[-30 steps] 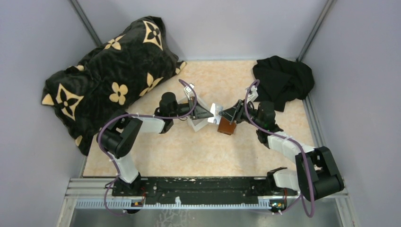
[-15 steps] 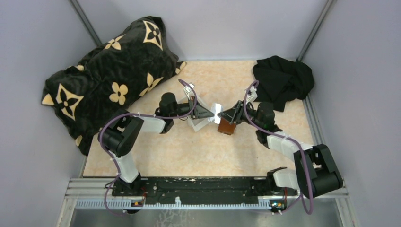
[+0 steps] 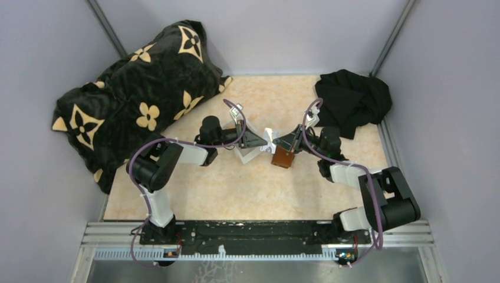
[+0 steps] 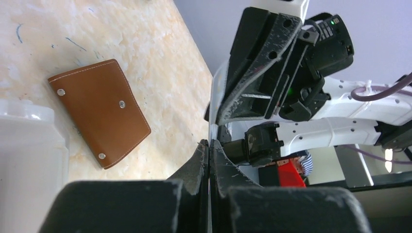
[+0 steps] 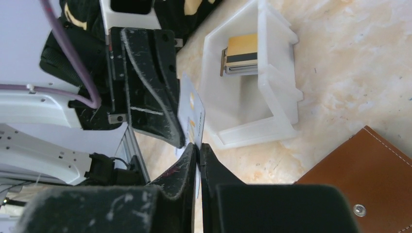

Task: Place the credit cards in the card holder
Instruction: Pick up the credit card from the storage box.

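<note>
Gripping one silver card [image 5: 192, 109], left tool [image 4: 209, 145] and right tool [image 5: 198, 148] together; my card holder [image 4: 99, 111], five o'clock, lies closed, unfilled.

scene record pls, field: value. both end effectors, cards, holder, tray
left end effector: shut on card, above table
right end effector: shut on the same card, from the opposite side
card: pale with gold marks, held on edge between both arms
card holder: brown, closed, flat on table, untouched
tray: white, beside holder, holds gold card with black stripe
phase: likely arm-to-arm handover
</note>
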